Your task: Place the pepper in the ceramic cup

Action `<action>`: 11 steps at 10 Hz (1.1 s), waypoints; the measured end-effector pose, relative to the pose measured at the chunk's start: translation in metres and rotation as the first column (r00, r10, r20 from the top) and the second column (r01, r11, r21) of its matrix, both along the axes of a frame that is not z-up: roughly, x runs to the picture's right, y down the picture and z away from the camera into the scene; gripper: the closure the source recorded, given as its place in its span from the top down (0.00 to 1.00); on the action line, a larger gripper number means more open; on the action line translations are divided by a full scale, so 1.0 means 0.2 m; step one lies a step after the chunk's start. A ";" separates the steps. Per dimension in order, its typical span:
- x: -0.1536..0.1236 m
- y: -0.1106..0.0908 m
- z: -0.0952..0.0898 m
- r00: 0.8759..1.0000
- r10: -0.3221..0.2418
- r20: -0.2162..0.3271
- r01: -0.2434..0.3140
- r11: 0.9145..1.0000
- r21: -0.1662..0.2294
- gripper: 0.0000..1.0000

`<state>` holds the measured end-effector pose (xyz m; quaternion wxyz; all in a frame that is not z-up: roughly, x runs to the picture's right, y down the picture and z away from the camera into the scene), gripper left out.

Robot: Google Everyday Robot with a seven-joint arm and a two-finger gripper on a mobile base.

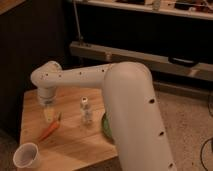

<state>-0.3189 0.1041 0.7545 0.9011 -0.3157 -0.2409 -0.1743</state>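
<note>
The white robot arm [125, 100] reaches over the light wooden table [75, 142], where the small white ceramic cup [26, 156] stands at the near-left corner. Its gripper [48, 114] hangs with jaws spread, holding nothing, well above the slender orange-red pepper [50, 129] lying flat on the wood. This looks like the approach, and next it must drop and close on the pepper.

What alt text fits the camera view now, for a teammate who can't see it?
The open gripper hangs well above the wooden table and the orange pepper, holding nothing. The white cup stands at the table's near corner; a shaker and green bowl sit right of the pepper.
</note>
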 end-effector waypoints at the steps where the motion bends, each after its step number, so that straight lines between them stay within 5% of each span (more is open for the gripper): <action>1: 0.00 -0.01 0.00 0.996 -0.064 0.065 0.062 0.998 0.026 0.80; 11: -0.05 0.20 0.01 0.994 -0.109 0.032 0.108 0.994 0.014 0.80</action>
